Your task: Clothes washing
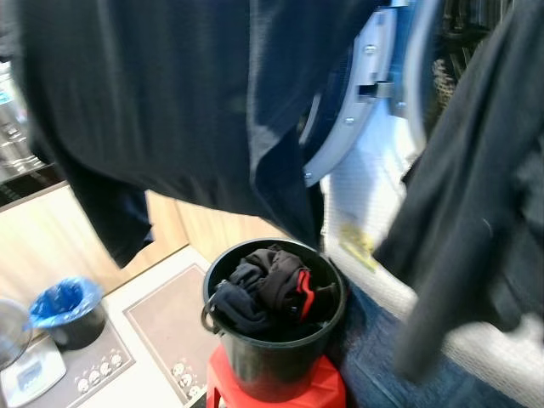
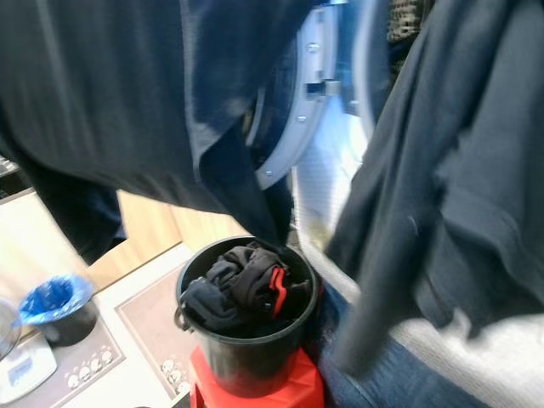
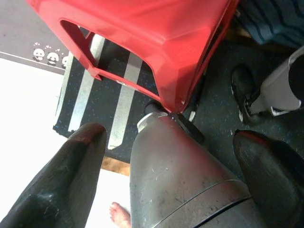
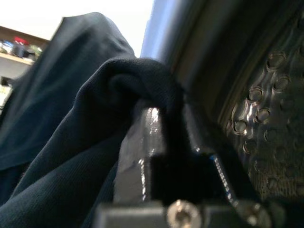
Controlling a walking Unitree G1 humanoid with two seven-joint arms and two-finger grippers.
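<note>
The right gripper (image 4: 164, 142) has its jaws clenched on a dark garment (image 1: 170, 102) at the drum (image 4: 266, 114); soft, limp cloth, best gripped by a bunched fold. The left gripper's (image 3: 171, 156) jaws hang released.

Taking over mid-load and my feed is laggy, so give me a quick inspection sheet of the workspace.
Surface: patterned grey floor mat, white floor beside it.
Job's things: black bucket on a red stool, dark clothes inside; dark navy garment draped over the right gripper at the washer drum; washer door open.
Clutter: small bin with blue liner; scale.
Grippers: right jaws hidden by cloth; left gripper low by the stool, jaws apart.
Cables: nothing seen.
Surroundings: wooden cabinet; a person's bare toes.
</note>
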